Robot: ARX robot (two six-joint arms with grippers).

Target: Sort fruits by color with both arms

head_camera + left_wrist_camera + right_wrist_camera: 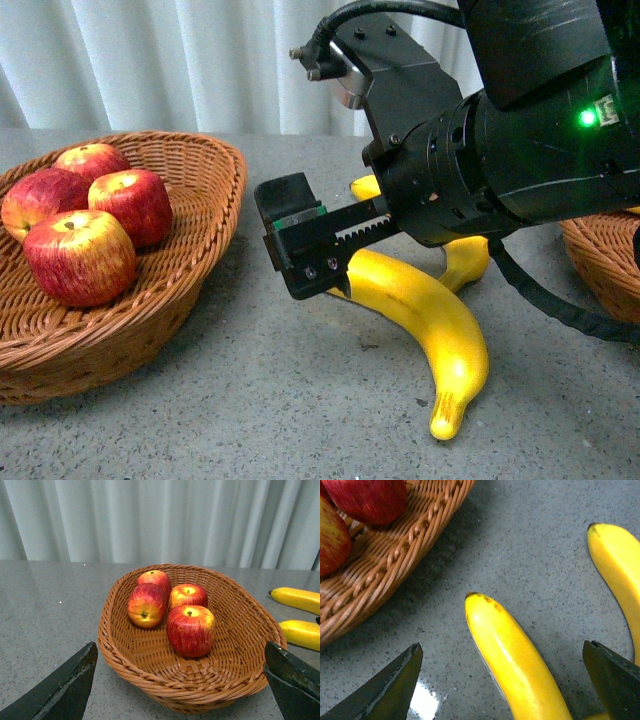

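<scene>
Yellow on grey: two bananas lie loose on the speckled tabletop (230, 400), between the baskets. The left wicker basket (170, 300) holds four red apples (132, 203). Only the edge of a second wicker basket (600, 260) shows at the far right; I cannot see its contents.

Right gripper (500, 647): fingers spread wide, nothing held, low over the nearer banana (425, 320). Wrist view puts this banana squarely between the two fingers. Its dark-tipped end points toward the apple basket. Its long axis runs straight out ahead of the gripper, so the fingers stand either side of its width and would close across it, not along it. Looks well lined up for a pinch after a short drop.

The second banana (465, 260) lies just behind the first, partly hidden by the arm. In the wrist view it runs close past one finger and could get nudged on the way down.

Left gripper (180, 647): also spread and empty, hanging back, facing the apple basket. The right arm is plainly the nearer one to the bananas, so this pick is its job.
</scene>
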